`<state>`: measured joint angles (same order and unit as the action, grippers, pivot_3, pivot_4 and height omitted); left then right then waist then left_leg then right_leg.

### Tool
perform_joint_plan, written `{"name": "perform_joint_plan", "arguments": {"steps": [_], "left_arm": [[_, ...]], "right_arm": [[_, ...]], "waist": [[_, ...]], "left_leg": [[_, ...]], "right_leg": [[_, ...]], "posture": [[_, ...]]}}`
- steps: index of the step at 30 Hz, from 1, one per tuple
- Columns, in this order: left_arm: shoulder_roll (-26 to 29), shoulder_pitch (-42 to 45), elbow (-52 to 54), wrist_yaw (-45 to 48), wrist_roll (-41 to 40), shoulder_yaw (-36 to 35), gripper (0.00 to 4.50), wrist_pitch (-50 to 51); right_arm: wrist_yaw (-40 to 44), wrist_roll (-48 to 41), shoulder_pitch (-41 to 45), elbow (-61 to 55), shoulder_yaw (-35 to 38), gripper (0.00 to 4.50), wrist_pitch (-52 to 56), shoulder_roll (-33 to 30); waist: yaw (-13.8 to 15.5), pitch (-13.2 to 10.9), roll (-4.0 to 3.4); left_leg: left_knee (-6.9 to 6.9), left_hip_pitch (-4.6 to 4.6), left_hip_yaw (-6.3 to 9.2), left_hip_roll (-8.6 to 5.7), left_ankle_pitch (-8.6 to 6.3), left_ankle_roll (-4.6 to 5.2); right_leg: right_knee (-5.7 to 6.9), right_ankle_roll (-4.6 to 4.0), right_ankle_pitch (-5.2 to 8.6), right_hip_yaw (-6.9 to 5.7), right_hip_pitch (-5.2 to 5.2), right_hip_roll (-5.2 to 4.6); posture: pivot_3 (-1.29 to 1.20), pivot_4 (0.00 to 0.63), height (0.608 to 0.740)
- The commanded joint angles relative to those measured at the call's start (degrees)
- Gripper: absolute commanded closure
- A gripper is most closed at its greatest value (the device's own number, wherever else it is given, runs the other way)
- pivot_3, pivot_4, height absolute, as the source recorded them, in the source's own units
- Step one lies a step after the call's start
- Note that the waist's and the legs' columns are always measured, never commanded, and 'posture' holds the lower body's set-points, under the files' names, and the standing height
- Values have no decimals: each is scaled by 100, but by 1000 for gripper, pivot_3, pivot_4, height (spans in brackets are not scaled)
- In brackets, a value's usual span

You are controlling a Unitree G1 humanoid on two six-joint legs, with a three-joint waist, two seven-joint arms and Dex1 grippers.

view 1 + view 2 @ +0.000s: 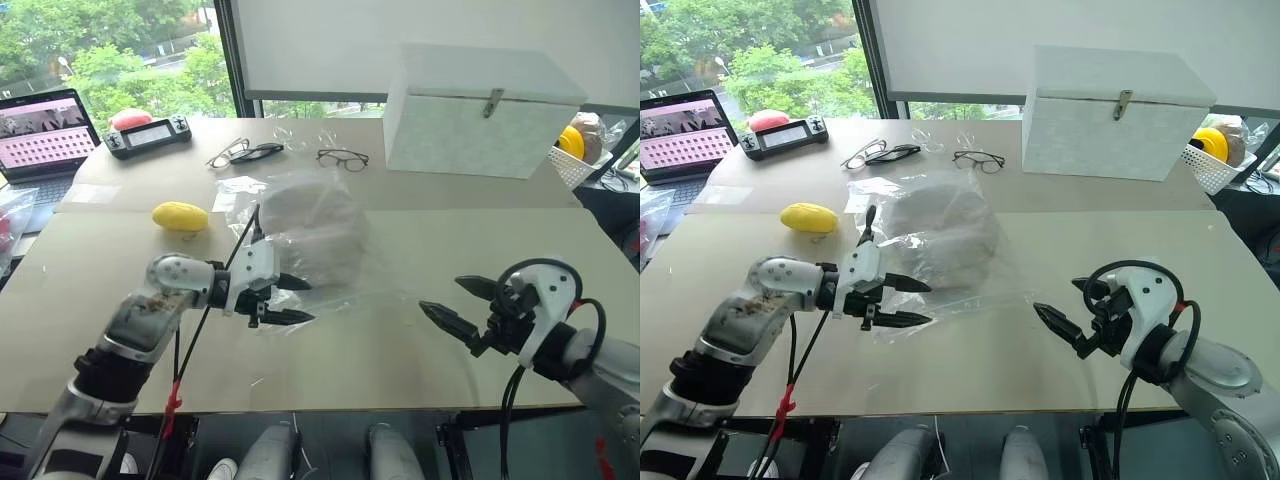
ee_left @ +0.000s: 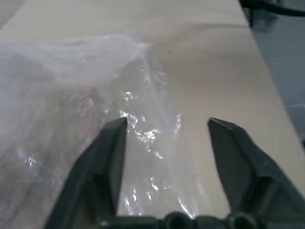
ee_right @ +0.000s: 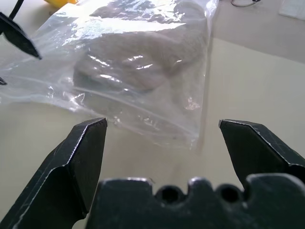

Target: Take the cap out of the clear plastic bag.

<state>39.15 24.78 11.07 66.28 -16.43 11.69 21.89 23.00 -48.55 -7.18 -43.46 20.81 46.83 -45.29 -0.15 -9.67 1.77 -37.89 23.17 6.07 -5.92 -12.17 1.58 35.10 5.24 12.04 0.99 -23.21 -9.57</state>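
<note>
left gripper point(image 1: 290, 300) sits right at the near-left edge of the clear plastic bag point(image 1: 300, 250), fingers spread apart with crinkly plastic between them but not pinching anything. right gripper point(image 1: 455, 305) hangs off to the right, well apart from the bag, jaws wide and holding nothing. cap point(image 3: 143, 57) is inside the bag, a beige lump in the middle of the table point(image 1: 480, 240). yellow oval thing point(image 1: 180, 216) lies to the bag's left, white box point(image 1: 480, 110) further back.
</note>
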Motion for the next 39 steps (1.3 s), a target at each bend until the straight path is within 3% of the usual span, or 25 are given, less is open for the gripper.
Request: {"name": "perform_joint_plan", "arguments": {"steps": [1,2,12,23,26,35,37,39], "left_arm": [[-87,-310,290,-421,457,45,235,-711],[-110,-357,280,-479,556,81,64,-856],[-438,-198,-475,-1572,1849,185,64,-2367],[-860,267,-771,-2029,1843,-12,64,-2133],[-804,303,-910,-1981,1927,46,805,-2149],[-851,366,-1007,-2042,1969,54,4117,-1998],[-857,385,-1035,-2057,1994,60,4474,-1971],[-838,408,-1108,-2100,2107,93,4474,-1917]], "right_arm": [[-21,-69,0,-216,127,0,-20,15],[-29,-72,6,-220,112,0,-16,17],[-1,-121,86,-181,106,0,18,-18],[-81,-36,128,-188,-37,0,-21,85],[-99,-18,125,-193,-57,0,-38,107],[-132,11,107,-230,-95,0,-65,148],[-125,10,93,-243,-101,0,-72,153],[-77,0,56,-292,-113,0,-94,144]], "waist": [[14,0,0],[29,0,0],[84,0,0],[75,0,0],[75,0,0],[78,0,0],[77,0,0],[80,0,0]], "left_leg": [[0,0,0,0,0,0],[0,0,0,0,0,0],[2,2,0,0,-1,-1],[2,2,0,-1,-1,-1],[2,0,0,-1,0,-1],[2,1,0,-1,-1,-1],[2,0,0,-1,-1,-1],[2,0,0,-1,-1,-1]], "right_leg": [[0,0,0,0,0,0],[0,-1,0,0,-1,0],[-5,0,0,-2,-1,0],[-3,1,0,-4,-1,0],[-1,1,0,-4,0,1],[-3,1,0,-4,0,1],[-2,1,0,-4,0,1],[-2,2,0,-4,0,1]], "posture": [[0,150,740],[0,150,740],[0,150,740],[0,150,740],[0,150,740],[0,150,740],[0,150,740],[0,150,740]]}}
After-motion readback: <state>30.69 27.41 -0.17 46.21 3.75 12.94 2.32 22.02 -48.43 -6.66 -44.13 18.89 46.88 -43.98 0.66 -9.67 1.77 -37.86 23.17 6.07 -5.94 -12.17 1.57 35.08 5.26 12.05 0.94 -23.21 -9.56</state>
